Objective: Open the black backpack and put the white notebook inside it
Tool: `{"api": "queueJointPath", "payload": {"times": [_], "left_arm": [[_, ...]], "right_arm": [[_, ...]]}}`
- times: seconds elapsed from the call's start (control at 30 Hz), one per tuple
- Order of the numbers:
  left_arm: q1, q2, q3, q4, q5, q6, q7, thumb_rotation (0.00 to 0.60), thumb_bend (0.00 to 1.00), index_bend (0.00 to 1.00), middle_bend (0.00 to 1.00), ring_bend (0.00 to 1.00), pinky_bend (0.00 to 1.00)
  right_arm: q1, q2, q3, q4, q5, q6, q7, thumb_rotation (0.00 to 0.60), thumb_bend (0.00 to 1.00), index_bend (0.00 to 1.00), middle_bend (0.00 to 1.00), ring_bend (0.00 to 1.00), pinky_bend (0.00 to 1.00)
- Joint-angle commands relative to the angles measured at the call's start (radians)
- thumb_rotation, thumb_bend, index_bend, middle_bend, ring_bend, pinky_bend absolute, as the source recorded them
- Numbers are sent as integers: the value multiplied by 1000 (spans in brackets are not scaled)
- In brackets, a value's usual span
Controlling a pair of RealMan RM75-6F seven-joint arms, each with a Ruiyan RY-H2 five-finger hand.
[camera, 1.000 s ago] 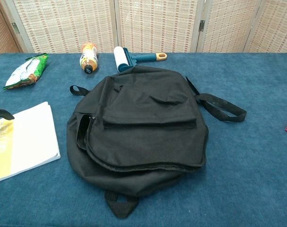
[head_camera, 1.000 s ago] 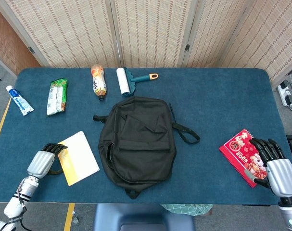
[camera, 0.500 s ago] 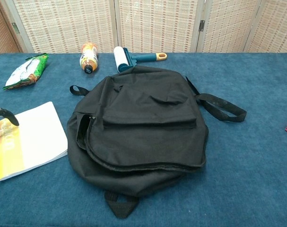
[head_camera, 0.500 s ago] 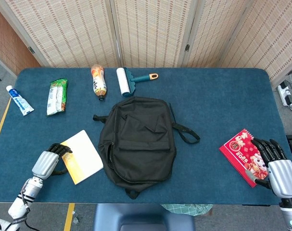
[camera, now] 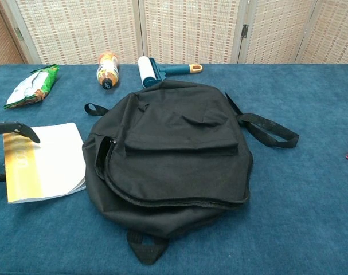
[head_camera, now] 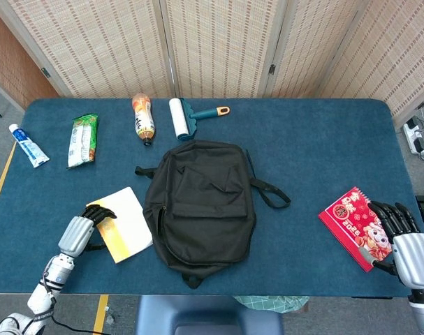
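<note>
A: Where is the white notebook with the yellow-orange spine [head_camera: 127, 224]?

B: Flat on the blue cloth-covered surface [head_camera: 316, 139], its right edge touching the left side of the black fabric backpack [head_camera: 201, 202]. The left hand [head_camera: 82, 229] grips its spine edge, dark fingers [camera: 16, 129] curled over the top.

A: And the backpack?

B: Lying flat mid-surface, its side zip partly gaping.

A: The right hand [head_camera: 406, 244]?

B: At the surface's right edge, fingers resting apart on the red printed booklet [head_camera: 355, 225], holding nothing.

A: Anything behind?

B: A white lint roller with teal handle [head_camera: 187, 117] and an orange drink bottle [head_camera: 143, 117].
</note>
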Motion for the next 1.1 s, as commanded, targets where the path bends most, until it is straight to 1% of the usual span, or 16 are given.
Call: {"api": "queueJointPath", "payload": {"times": [0.03, 0.3, 0.5, 0.67, 0.9, 0.97, 1.1], "left_arm": [[-10, -15, -10, 8, -1, 15, -4, 600, 318, 387, 360, 275, 214], [0, -52, -41, 47, -22, 82, -11, 600, 322, 432, 377, 296, 229], [17, -78, -53, 87, -37, 120, -28, 600, 292, 506, 382, 300, 235], [25, -104, -60, 122, -46, 140, -44, 600, 250, 562, 418, 319, 247], [31, -130, -67, 164, -54, 165, -72, 600, 240, 630, 465, 352, 253], [32, -134, -63, 174, -53, 163, -79, 600, 253, 641, 470, 357, 253], [35, -140, -53, 193, -46, 166, -84, 600, 343, 660, 470, 356, 252]], "right_arm": [[-1, 0, 0, 3, 0, 1, 3, 600, 234, 145, 168, 140, 82], [-5, 1, 1, 9, 4, 4, 10, 600, 235, 145, 168, 141, 82], [-3, 0, 0, 8, 6, -4, 9, 600, 233, 145, 168, 141, 82], [-1, 2, 0, 1, 7, -11, 3, 600, 235, 144, 168, 141, 82], [-2, 6, 0, -8, 7, -12, -5, 600, 232, 144, 168, 141, 82], [-2, 6, 0, -9, 6, -11, -6, 600, 235, 144, 168, 141, 82], [0, 6, 0, -10, 5, -14, -7, 600, 232, 145, 168, 141, 82]]}}
